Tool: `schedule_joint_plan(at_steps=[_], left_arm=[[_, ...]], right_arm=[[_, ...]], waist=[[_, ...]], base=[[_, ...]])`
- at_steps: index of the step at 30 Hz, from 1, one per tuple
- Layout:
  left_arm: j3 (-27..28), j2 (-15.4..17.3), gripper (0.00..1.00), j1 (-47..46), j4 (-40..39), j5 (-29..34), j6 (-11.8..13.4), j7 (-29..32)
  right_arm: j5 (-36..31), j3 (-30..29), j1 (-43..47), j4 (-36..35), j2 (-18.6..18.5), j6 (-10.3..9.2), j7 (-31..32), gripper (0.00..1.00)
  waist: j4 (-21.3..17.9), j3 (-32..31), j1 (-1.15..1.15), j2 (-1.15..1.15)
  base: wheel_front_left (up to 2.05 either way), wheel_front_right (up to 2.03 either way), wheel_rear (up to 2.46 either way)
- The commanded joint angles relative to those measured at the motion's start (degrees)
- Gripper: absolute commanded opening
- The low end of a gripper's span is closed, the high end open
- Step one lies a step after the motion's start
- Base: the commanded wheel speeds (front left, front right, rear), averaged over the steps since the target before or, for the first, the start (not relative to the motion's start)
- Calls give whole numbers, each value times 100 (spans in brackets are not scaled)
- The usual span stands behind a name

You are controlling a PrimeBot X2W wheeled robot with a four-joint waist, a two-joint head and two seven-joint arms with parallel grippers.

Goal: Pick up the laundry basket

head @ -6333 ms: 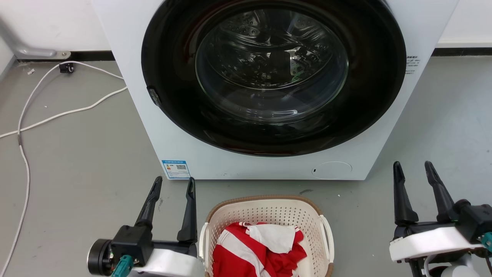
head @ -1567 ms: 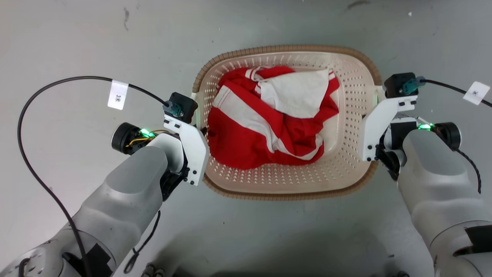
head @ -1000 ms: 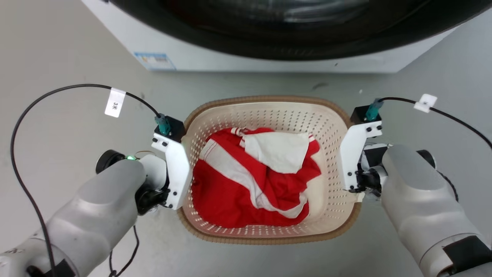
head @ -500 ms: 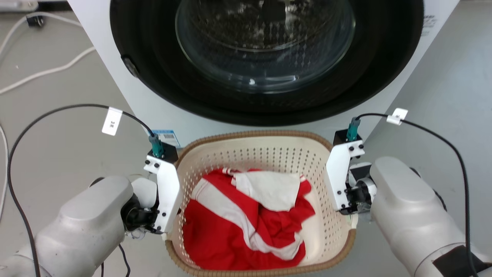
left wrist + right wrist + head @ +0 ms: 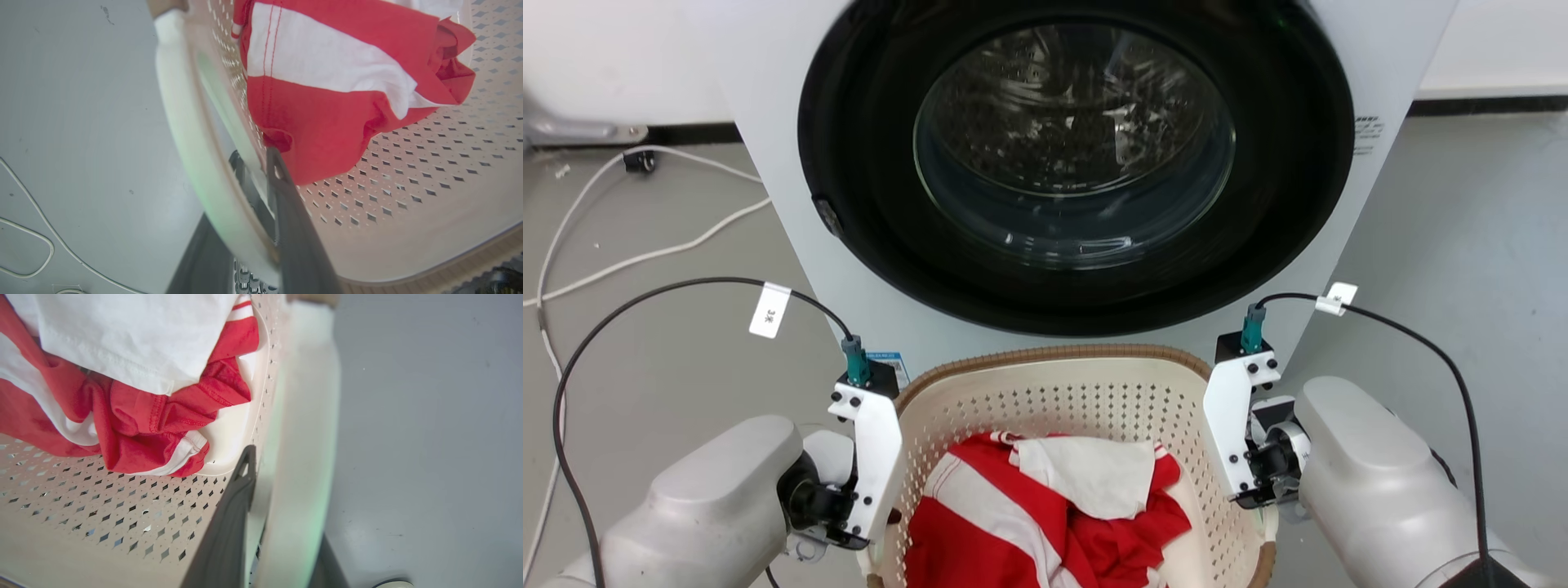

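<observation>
Laundry basket (image 5: 1045,356) at 6 o'clock in the head view, cut off by the bottom edge, brown rim overlapping the lower front of the white washing machine (image 5: 1372,73), whose round dark door fills 12 o'clock. Inside, a crumpled red and white garment (image 5: 1119,547) with a white piece on top. Left arm (image 5: 711,490) at 8 o'clock and right arm (image 5: 1372,465) at 4 o'clock, each close against one side of the basket. In the left wrist view, left claw (image 5: 254,159) nearly closed on the basket's side at the white handle (image 5: 179,134): one dark finger inside the perforated wall just beside the red cloth, the other outside, partly hidden by the handle. Same pinch for the right claw (image 5: 256,469) in the right wrist view, inner finger just below the garment, outer finger behind the other handle (image 5: 302,416). Grey floor (image 5: 1486,245) around the machine, white cables (image 5: 645,253) at 9 o'clock in the head view. Cannot tell whether the basket's underside touches the floor.
</observation>
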State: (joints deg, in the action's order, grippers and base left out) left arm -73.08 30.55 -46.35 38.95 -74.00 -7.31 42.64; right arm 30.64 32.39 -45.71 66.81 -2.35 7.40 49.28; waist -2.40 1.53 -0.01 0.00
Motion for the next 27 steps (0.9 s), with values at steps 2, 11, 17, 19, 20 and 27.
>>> schedule_joint_plan(at_steps=[2, 11, 17, 19, 20, 27], left_arm=[[-52, 125, 0, 126, 42, -10, -27, 141], [-49, 109, 0, 167, -9, -132, -27, 287], [-48, 91, 0, 189, 14, -176, -26, 328], [-48, 83, 0, 183, 20, -181, -26, 333], [-48, 82, 0, 176, 23, -181, -26, 338], [-48, 107, 0, 87, 26, -159, -26, 377]], right_arm=[[64, 54, 30, -32, -96, 16, -23, 0], [275, 150, 110, 101, -93, 16, -25, 0], [352, 199, 92, 205, -94, 16, -24, 0], [377, 219, 84, 222, -94, 16, -31, 0], [387, 228, 74, 233, -94, 16, -33, 0], [481, 285, -6, 290, -94, 16, -55, 0]], waist=[[-32, -136, 1, 0], [-21, -265, 1, 0], [-11, -310, 1, 0], [-7, -311, 1, 0], [-6, -308, 1, 0], [-9, -279, 1, 0]], base=[[0, 0, 0], [0, 0, 0], [0, 0, 0], [0, 0, 0], [0, 0, 0], [0, 0, 0]])
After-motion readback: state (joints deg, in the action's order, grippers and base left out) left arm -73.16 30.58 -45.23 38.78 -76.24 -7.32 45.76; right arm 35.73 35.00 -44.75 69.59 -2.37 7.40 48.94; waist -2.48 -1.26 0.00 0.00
